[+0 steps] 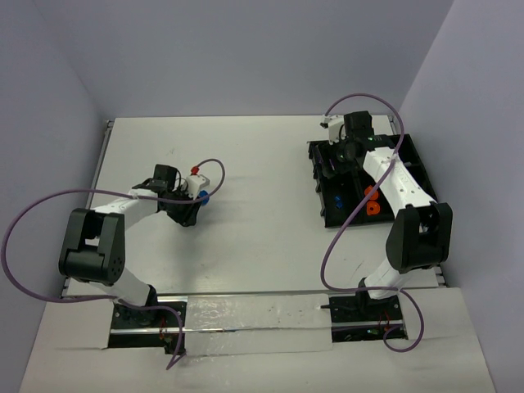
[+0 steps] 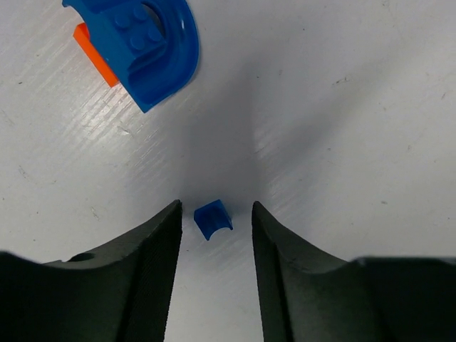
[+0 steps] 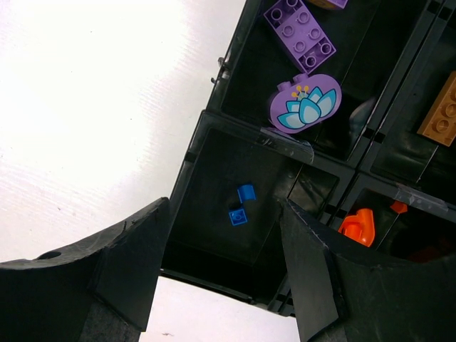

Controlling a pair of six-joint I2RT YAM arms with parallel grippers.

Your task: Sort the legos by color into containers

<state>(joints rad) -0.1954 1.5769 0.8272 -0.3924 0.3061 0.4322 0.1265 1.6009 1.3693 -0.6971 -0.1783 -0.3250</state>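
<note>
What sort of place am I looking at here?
Probably a robotics lab test cell: a left arm and right arm bolted to a white table, plain walls boxing it in, a black tray holding toy bricks.

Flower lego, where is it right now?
In the right wrist view, the flower lego lies in a compartment of the tray at the right of the table, beside a purple brick; the neighbouring compartment holds two small blue legos.

You'll see a small blue curved plastic brick [image 2: 213, 219] lying alone on the white worktop [image 2: 342, 142], apart from a large blue arched brick [image 2: 146, 46] that touches an orange brick [image 2: 94, 55]. In your black plastic compartment tray [image 3: 191, 158], a purple studded plate [image 3: 300, 34] and a purple lotus-printed piece [image 3: 305, 104] share one compartment, and two tiny blue bits [image 3: 246, 192] lie in the next.
</note>
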